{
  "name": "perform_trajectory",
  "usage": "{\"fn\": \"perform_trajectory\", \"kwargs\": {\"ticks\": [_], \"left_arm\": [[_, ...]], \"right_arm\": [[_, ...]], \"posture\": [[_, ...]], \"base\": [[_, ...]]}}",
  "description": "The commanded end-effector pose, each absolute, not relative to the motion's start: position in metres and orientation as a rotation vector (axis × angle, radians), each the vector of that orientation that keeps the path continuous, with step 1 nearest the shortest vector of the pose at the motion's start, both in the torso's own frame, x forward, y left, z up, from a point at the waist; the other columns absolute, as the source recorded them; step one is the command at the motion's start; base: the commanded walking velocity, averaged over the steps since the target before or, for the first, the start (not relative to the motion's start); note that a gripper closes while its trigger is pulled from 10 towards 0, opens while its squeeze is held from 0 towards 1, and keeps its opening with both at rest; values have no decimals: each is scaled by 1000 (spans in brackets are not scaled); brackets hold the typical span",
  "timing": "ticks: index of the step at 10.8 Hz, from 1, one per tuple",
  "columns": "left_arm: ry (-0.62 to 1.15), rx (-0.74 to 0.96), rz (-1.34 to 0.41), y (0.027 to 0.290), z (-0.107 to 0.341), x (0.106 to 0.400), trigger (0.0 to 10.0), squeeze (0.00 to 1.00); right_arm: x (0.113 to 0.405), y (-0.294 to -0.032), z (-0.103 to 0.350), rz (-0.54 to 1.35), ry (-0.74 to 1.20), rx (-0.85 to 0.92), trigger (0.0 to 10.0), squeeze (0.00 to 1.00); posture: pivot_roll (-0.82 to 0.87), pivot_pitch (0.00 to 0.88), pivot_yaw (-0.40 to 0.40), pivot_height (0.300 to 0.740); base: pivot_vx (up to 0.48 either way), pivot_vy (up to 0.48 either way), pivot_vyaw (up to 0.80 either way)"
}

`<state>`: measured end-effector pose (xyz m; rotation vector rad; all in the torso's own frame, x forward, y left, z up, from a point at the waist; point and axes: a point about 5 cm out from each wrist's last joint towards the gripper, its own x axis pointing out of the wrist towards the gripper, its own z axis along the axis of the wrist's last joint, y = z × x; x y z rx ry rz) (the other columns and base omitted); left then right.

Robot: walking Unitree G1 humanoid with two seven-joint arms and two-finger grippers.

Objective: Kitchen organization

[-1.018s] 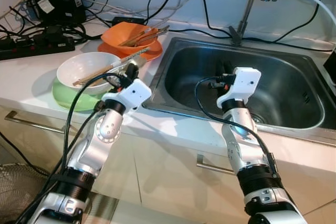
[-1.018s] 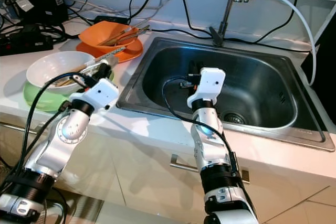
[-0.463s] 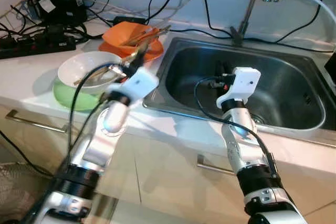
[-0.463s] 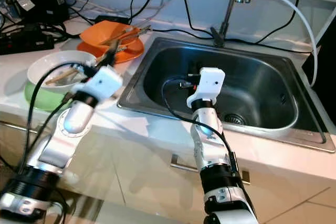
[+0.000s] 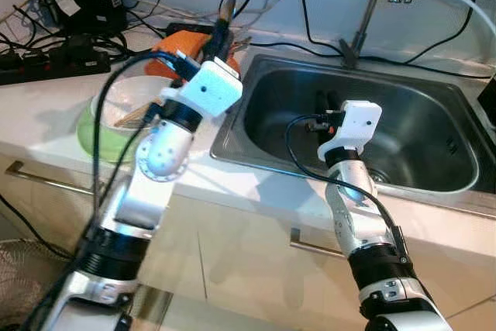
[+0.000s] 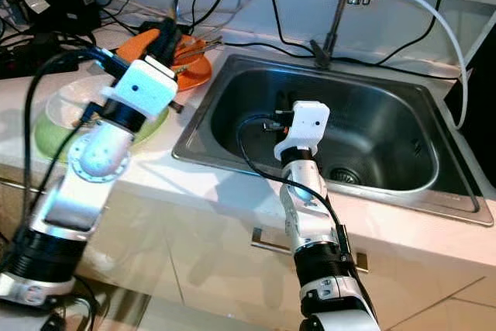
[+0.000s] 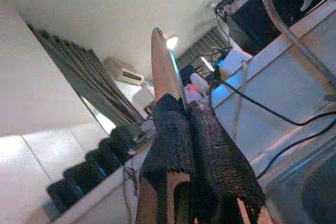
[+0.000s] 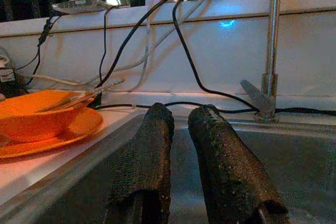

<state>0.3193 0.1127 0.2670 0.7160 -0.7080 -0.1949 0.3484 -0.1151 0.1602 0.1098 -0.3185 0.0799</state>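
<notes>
Two black fingers of the left gripper (image 7: 184, 129) clamp a slim utensil (image 7: 163, 66), its pale rounded end sticking out beyond the fingertips toward 12 o'clock, raised above the orange bowl (image 5: 174, 48). Over the sink (image 5: 434, 122), the right gripper (image 8: 181, 145) hangs narrowly parted, holding nothing.

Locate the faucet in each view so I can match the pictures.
Left eye view: faucet at the far rim of the sink, right of centre.
Right eye view: same spot, top centre.
Left wrist view: likely the curved metal pipe beside the utensil held in the left hand.
Right wrist view: upright pipe beyond the right hand.
Shared landmark: the sink.
</notes>
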Motion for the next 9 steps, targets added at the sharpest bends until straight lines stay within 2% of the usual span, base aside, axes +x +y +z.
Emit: {"fn": "perform_trajectory", "kwargs": {"ticks": [1,3,4,5,7,8,9], "left_arm": [[-790,725,-194,110,284,314,10000,0],[-835,280,-210,109,301,309,10000,0],[-826,119,-231,109,305,309,10000,0],[-797,-166,-269,111,308,311,10000,0],[-753,-334,-322,112,306,316,10000,0],[-729,-370,-342,112,302,318,10000,0],[-700,-372,-355,110,296,321,10000,0]], "right_arm": [[351,-115,166,80,-339,122,10000,0],[352,-114,166,86,-339,123,10000,0],[352,-113,167,87,-341,122,10000,0],[351,-115,166,83,-343,119,10000,0],[351,-118,166,75,-344,114,10000,0],[351,-120,166,73,-346,113,10000,1000],[351,-122,167,72,-356,68,10000,1000]], "posture": [[186,0,-62,740],[191,0,-65,740],[187,0,-63,740],[181,0,-58,740],[180,0,-55,740],[179,0,-52,740],[178,0,-49,740]], "base": [[0,0,0],[0,0,0],[0,0,0],[0,0,0],[0,0,0],[0,0,0],[0,0,0]]}}
